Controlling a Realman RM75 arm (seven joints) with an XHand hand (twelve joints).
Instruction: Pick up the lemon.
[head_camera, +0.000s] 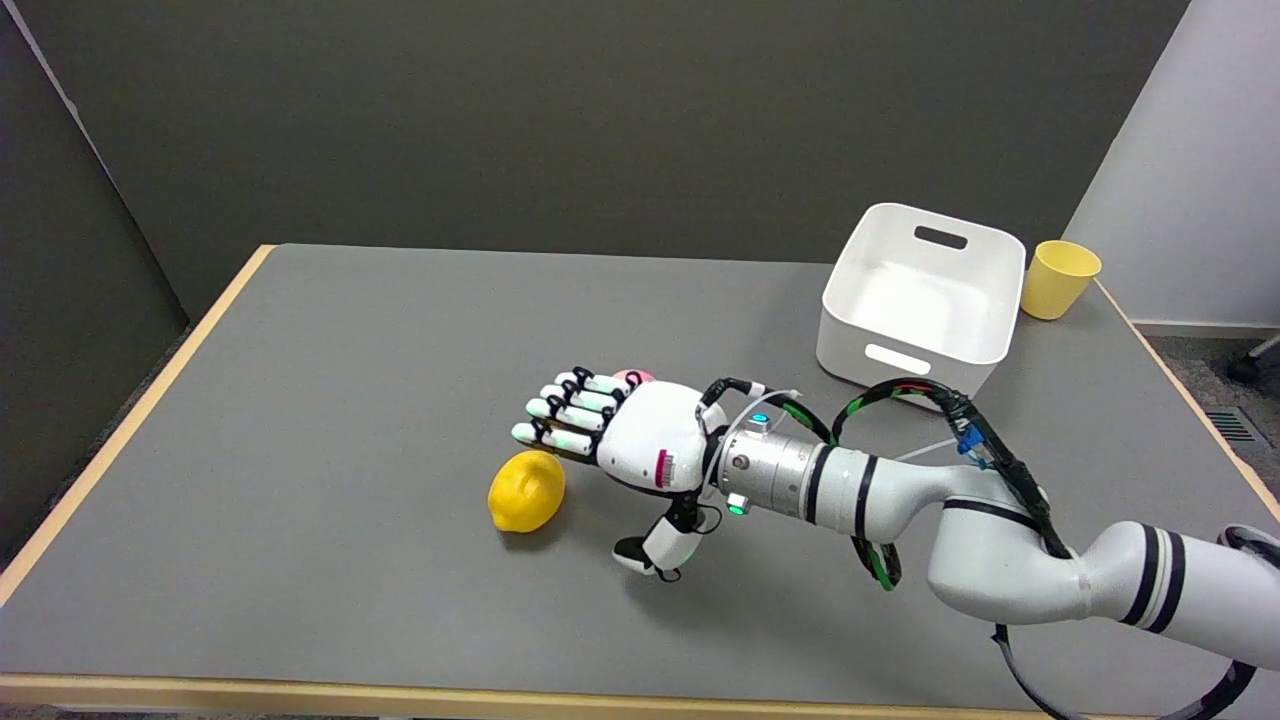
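A yellow lemon (526, 490) lies on the grey table (330, 400), left of centre and toward the near edge. My right hand (630, 450) hovers just to its right, palm down and open. The fingers (565, 420) stretch out to the left, above and slightly behind the lemon. The thumb (655, 545) hangs down at the right of the lemon with a gap between them. Nothing is held in the hand.
A white bin (920, 295) stands at the back right of the table, with a yellow cup (1058, 278) beside it near the right edge. A small pink thing (632, 376) peeks out just behind the hand. The table's wooden edge runs along the left and front.
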